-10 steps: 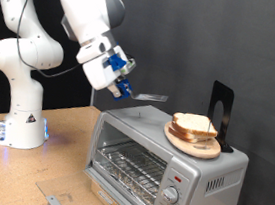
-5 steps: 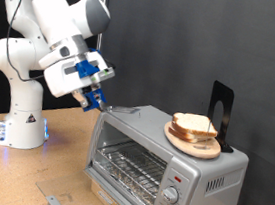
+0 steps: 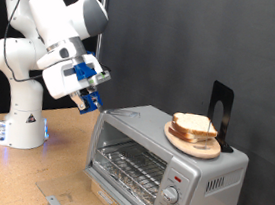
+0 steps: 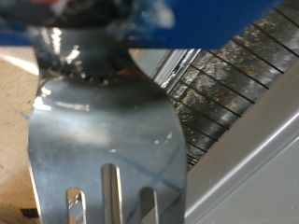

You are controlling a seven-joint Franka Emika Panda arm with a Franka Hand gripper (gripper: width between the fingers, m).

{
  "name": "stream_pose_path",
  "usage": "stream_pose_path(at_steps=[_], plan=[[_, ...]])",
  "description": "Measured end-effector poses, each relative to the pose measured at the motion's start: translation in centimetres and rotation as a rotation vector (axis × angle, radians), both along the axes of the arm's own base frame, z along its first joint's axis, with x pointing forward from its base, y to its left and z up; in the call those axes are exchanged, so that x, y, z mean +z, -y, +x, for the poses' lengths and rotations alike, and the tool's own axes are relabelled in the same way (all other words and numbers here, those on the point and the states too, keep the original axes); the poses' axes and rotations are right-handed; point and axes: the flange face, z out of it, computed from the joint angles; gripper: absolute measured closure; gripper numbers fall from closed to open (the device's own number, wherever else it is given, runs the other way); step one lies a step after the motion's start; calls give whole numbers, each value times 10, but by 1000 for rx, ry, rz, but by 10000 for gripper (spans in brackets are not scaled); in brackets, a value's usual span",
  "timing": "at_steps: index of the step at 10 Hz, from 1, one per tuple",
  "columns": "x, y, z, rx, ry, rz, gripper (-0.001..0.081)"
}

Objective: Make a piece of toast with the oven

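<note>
Silver oven (image 3: 166,154) sits at the desk's right edge with the piece of toast (image 3: 194,126) on a wooden plate (image 3: 191,141) on top, right of the gripper (image 3: 92,101), which is clenched on a metal spatula (image 4: 107,154) pointing ovenward

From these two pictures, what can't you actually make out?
- Gripper: the exterior view shows it too small to tell exactly how far apart the jaws stand; the wrist view is filled by a metal spatula.
- Piece of toast: its underside is hidden by the wooden plate.
- Oven: its bottom is cut off by the exterior view's bottom edge.
- Spatula tip: cut off by the wrist view's edge.
</note>
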Motion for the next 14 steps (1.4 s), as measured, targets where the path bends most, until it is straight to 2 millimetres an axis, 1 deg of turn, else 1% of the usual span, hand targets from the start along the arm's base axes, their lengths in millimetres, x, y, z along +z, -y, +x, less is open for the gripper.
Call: stream_pose_path(at_steps=[2, 4, 6, 8, 9, 10, 12, 14], plan=[[21, -8, 12, 69, 10, -90, 406], [36, -11, 27, 190, -63, -209, 406], [41, -9, 36, 264, -147, -230, 406], [42, -3, 44, 261, -177, -202, 406], [41, -4, 44, 262, -178, -204, 406], [39, -6, 42, 280, -191, -217, 406], [38, -22, 39, 350, -262, -281, 406], [52, -35, 44, 342, -293, -275, 406]])
